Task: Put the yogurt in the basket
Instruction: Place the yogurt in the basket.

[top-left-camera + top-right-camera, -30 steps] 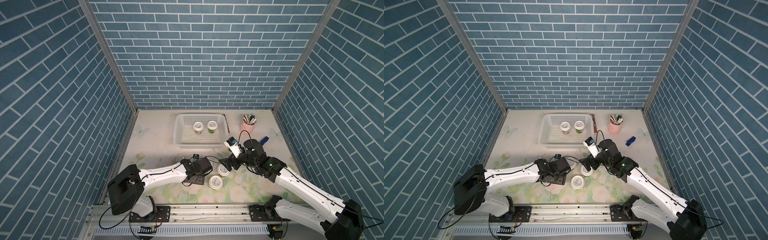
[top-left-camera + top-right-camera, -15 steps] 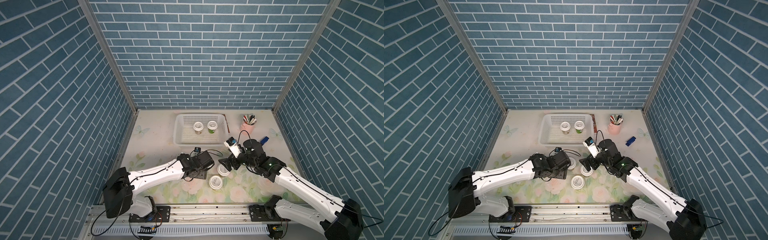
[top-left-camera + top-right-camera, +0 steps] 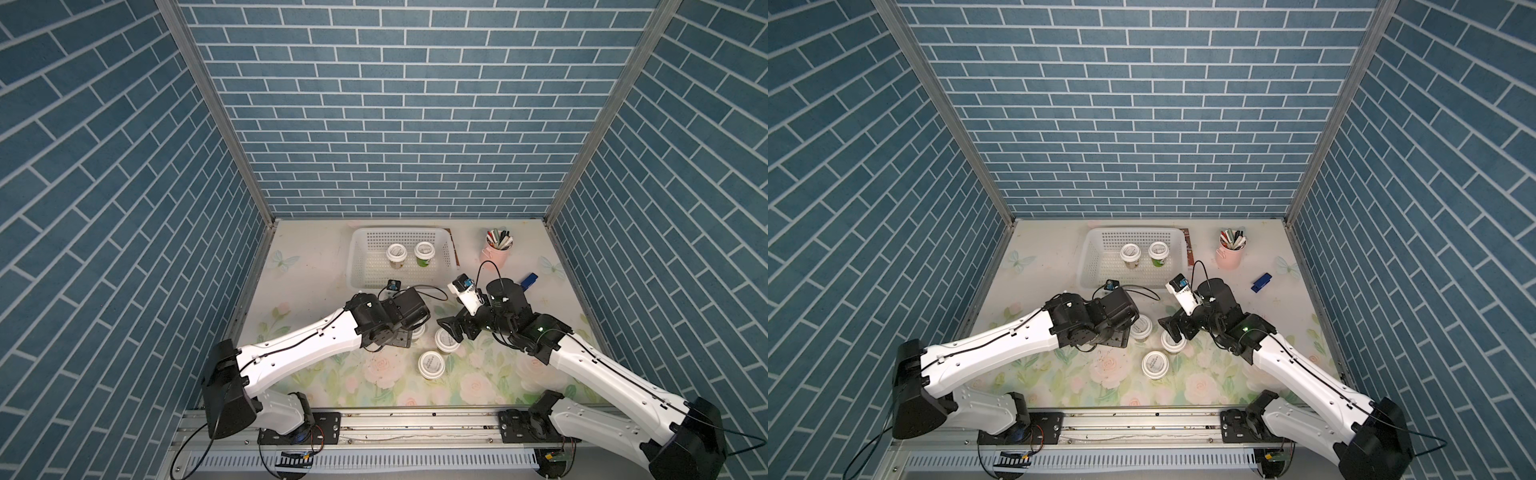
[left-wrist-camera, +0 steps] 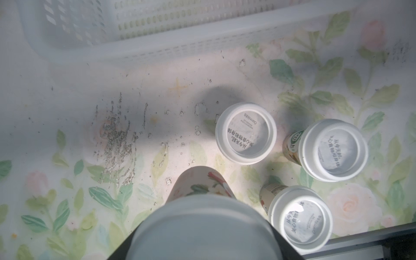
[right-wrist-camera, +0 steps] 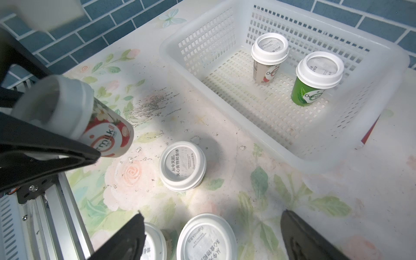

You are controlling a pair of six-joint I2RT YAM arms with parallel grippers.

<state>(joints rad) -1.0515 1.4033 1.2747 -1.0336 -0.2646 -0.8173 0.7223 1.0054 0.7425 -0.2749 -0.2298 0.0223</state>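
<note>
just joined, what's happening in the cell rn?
Two yogurt cups already stand in the basket; three others sit on the table. The left gripper holds a red-printed cup lifted off the table, short of the basket. The right gripper, jaws open, hovers over one of the table cups.

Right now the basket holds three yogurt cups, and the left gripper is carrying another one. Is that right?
Not quite. The basket holds two yogurt cups, not three: a tan cup and a green cup, clear in the right wrist view. The left gripper is indeed carrying another cup.
</note>
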